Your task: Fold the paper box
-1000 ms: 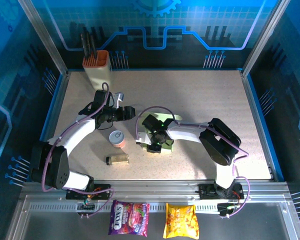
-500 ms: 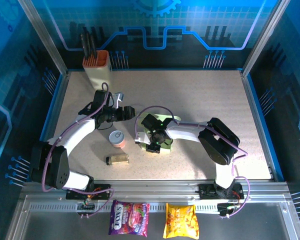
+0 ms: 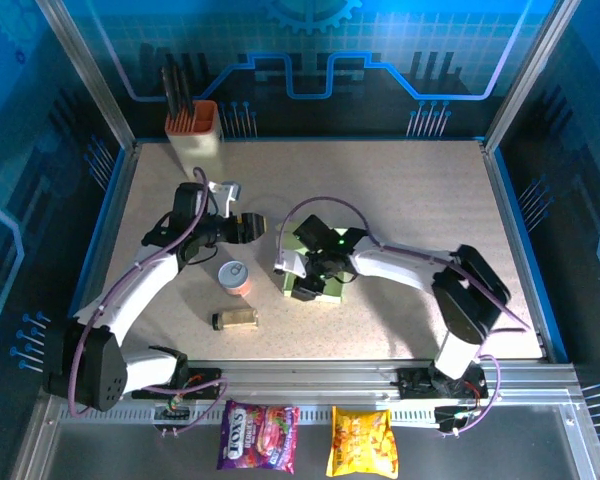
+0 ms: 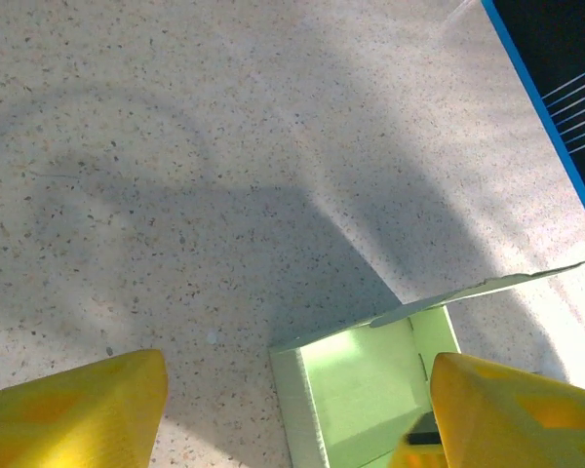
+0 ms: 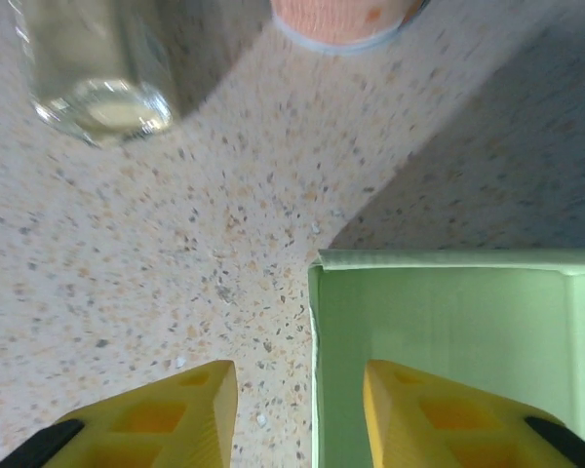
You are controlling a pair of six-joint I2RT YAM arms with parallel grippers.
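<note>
I judge the paper box light, floppy and easily creased, best pinched gently on the side wall my parted right jaws straddle; left jaws hang wide, empty.

paper box: middle hidden under the right gripper, top view
clear jar: upper left of right wrist view, cut, blurred
orange can: top edge, cut

Left arm, right arm: white links, black joints, lilac cables. Fingers: yellow plastic, moulded recesses. Green light at right wrist.
</note>
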